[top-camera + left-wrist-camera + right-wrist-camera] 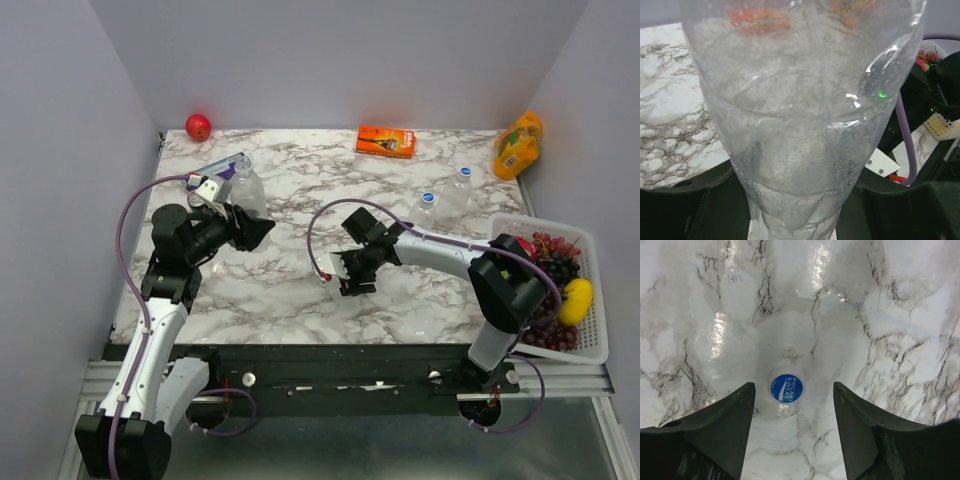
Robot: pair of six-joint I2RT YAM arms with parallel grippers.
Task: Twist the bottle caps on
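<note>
While the left end effector (262,232) is clamped around a small clear plastic bottle (800,110), its dark fingers (715,210) press against both sides of the bottle's narrowing part in the left wrist view. From above, this bottle is at the left rear of the white marble-patterned counter (280,295), just beside a flat purple-and-blue packet (218,167). The right end effector (352,278) points down at the middle of the counter with its jaws spread wide. Between its fingers (715,435) lies a round blue screw cap (786,388) with white lettering, flat on the counter and touching neither finger. Well to the right, near the back, a second clear bottle (427,208) and a third clear bottle (461,183) stand upright close together, each with a blue top. A red apple (198,126) sits in the rear left corner, an orange box (386,140) lies along the back edge, and a yellow-orange pouch (518,145) leans in the rear right corner. A white plastic basket (598,330) at the right edge holds dark grapes (552,258) and a yellow lemon (577,300).
</note>
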